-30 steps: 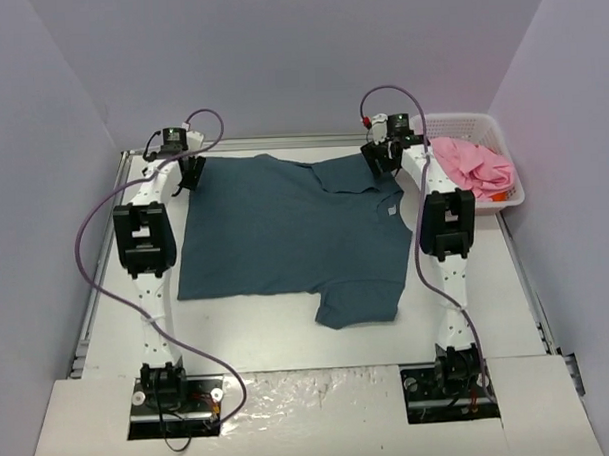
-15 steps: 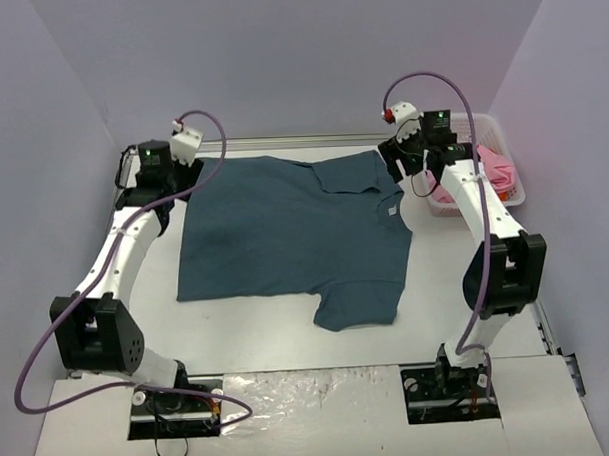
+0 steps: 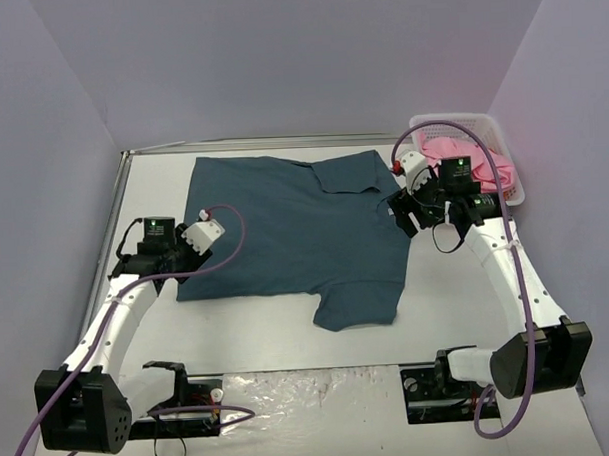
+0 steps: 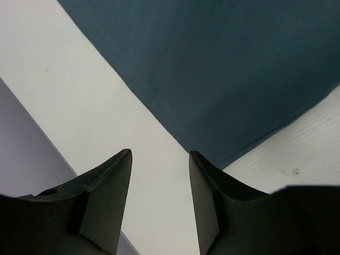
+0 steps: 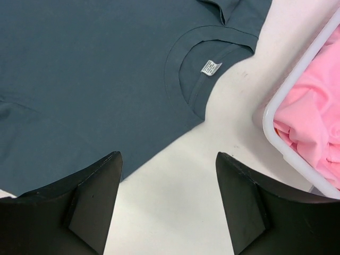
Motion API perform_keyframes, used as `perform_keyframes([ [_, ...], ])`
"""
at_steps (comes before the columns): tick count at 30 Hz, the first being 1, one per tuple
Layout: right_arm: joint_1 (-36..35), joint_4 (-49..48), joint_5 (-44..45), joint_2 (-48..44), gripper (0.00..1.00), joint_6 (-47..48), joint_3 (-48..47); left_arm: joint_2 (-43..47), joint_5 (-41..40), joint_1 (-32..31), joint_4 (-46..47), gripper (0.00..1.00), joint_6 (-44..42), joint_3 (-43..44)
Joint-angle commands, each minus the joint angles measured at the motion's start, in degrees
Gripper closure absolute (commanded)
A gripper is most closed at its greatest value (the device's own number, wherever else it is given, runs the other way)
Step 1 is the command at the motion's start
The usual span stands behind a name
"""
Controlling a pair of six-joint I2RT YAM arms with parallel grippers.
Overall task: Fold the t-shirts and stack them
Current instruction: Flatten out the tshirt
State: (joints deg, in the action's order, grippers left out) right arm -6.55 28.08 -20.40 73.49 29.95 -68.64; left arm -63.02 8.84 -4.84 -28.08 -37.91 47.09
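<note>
The dark teal t-shirt (image 3: 295,228) lies spread flat on the table, with its collar and white label at the right side. A pink t-shirt (image 3: 464,154) sits bunched in the white basket (image 3: 451,120). My left gripper (image 3: 183,260) hovers at the teal shirt's left edge, near its front left corner. In the left wrist view the gripper (image 4: 160,153) is open over bare table, with the teal cloth (image 4: 223,69) just ahead. My right gripper (image 3: 408,215) hangs beside the collar. The right wrist view shows this gripper (image 5: 168,154) open and empty between the teal shirt (image 5: 95,74) and the pink shirt (image 5: 313,122).
The basket rim (image 5: 289,154) lies close to the right of my right gripper. Lavender walls enclose the table on three sides, the left wall near my left gripper. A teal sleeve (image 3: 359,304) sticks out toward the front.
Both arms have drawn back from the table's far edge toward the front. The left gripper went from the shirt's far left corner down its left edge. The right came nearer beside the collar.
</note>
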Motion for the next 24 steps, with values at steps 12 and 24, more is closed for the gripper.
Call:
perform_keyframes([
  [12, -0.22, 1.63, 0.98, -0.37, 0.32, -0.69, 2.72, 1.5, 5.66, -0.34, -4.09, 0.54, -11.57, -9.21],
  [24, 0.04, 1.63, 1.51, -0.19, 0.32, -0.78, 3.6, -2.19, -1.1, 0.62, 4.16, 0.56, -14.47, -16.5],
])
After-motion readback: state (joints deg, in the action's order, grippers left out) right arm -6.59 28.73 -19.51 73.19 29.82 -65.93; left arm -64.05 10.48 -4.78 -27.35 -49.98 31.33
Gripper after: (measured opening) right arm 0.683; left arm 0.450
